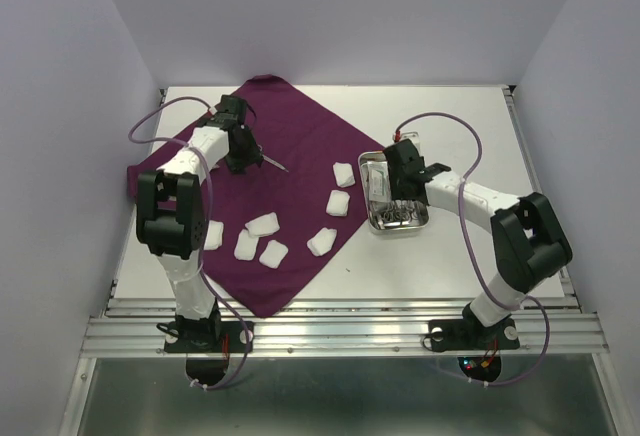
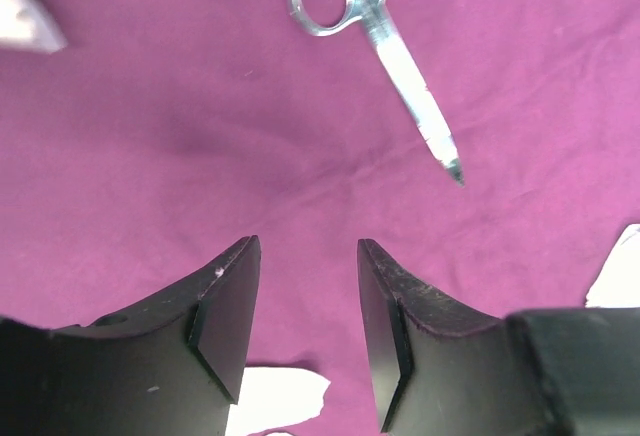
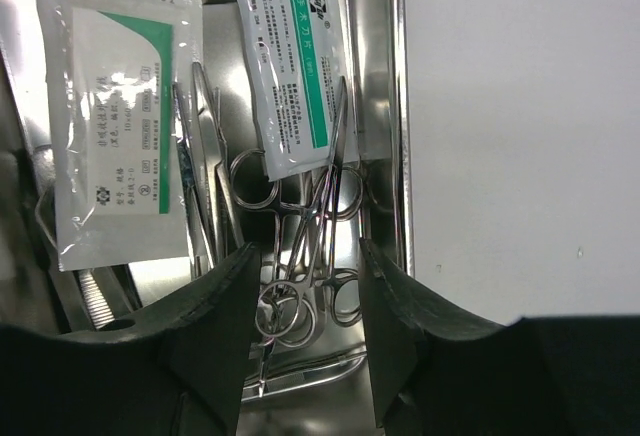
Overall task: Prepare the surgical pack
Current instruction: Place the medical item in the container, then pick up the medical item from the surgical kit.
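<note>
Nearest the arm bases, white gauze pads (image 1: 262,224) lie scattered over the purple cloth (image 1: 300,136), whose corners point to 12, 3, 6 and 9 o'clock on the table (image 1: 470,256). Farther in, the left gripper (image 2: 308,246) hangs above the cloth, jaws moderately apart and empty. Just beyond it lies a steel ring-handled instrument (image 2: 400,66): in the wrist view its rings are at 11 o'clock and its tip at 5. At the cloth's 3 o'clock sits the steel tray (image 1: 372,161), its long axis nearly 12 to 6. It holds ring-handled clamps (image 3: 255,176) and two sealed packets (image 3: 120,126). The right gripper (image 3: 308,251) hovers over them, jaws apart and holding nothing.
</note>
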Motion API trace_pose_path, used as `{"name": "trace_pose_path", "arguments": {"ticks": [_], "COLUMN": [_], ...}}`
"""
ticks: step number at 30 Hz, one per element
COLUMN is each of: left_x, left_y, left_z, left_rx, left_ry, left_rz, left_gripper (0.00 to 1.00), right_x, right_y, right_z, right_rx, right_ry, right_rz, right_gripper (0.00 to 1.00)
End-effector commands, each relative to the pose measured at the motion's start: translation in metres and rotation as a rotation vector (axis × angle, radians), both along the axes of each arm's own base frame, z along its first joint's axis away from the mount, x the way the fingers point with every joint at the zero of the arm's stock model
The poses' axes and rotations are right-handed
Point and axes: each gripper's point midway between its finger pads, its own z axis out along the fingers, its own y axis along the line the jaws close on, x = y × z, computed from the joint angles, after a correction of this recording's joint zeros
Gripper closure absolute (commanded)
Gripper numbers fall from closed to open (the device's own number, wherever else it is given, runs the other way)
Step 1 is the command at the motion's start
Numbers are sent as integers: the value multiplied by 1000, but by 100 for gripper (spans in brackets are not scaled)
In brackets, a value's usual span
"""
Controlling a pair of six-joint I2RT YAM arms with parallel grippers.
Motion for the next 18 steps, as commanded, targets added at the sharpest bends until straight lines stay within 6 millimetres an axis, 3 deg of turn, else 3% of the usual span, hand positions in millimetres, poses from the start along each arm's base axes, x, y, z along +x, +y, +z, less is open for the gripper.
{"name": "trace_pose_path", "arguments": {"ticks": [1, 9, 16, 18], "left_x": [9, 26, 47, 61], "left_y": [-8, -15, -21, -25], "left_z": [7, -1, -20, -15], "left_rx": [27, 29, 45, 46], "left_ry": [-1, 16, 41, 24], "left_rz": [-41, -32, 17, 41], "left_gripper": [45, 35, 39, 42], "right_x": [17, 8, -1, -3], "right_y": [12, 25, 28, 28], "right_z": [55, 82, 89, 89], "right_rx": [97, 211, 259, 267], "right_ry": [-134, -163, -167, -166], "right_rz": [12, 45, 51, 54], "right_gripper": [51, 53, 53, 53]}}
